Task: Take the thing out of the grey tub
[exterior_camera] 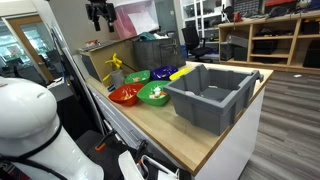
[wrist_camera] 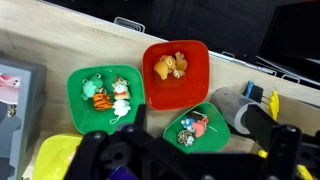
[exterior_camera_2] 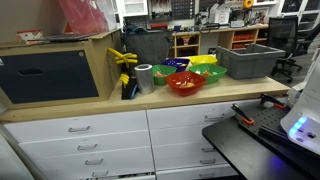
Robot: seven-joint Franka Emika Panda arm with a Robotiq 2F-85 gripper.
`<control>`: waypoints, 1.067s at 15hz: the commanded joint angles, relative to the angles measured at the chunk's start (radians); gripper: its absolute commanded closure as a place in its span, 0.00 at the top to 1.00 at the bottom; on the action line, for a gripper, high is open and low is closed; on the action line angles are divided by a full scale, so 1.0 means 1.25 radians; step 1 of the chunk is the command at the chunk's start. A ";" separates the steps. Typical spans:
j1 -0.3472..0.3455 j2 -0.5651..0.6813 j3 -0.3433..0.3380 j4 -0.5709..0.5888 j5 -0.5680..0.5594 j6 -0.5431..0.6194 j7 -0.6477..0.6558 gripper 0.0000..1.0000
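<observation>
The grey tub (exterior_camera: 212,95) stands on the wooden counter and shows in both exterior views; it is at the right end in the view from the front (exterior_camera_2: 248,60). In the wrist view only its corner (wrist_camera: 24,105) shows at the left edge, with a pink thing (wrist_camera: 7,85) lying inside. My gripper (exterior_camera: 98,12) hangs high above the bowls beside the tub. In the wrist view its dark fingers (wrist_camera: 183,150) are spread wide, open and empty, above the bowls.
Beside the tub are a red bowl (wrist_camera: 175,72), a green bowl with toy animals (wrist_camera: 105,95), a smaller green bowl (wrist_camera: 197,128) and a yellow bowl (wrist_camera: 58,155). A grey cylinder (wrist_camera: 232,105) stands nearby. A wooden box (exterior_camera_2: 60,68) stands at the counter's end.
</observation>
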 commanded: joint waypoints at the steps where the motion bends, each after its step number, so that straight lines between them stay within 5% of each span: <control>1: -0.013 0.001 0.010 0.002 0.004 -0.003 -0.004 1.00; 6: -0.013 0.001 0.010 0.002 0.004 -0.003 -0.004 1.00; 12: -0.003 0.201 0.101 0.005 -0.023 0.293 0.076 1.00; 16: -0.011 0.391 0.098 0.097 -0.123 0.456 0.162 1.00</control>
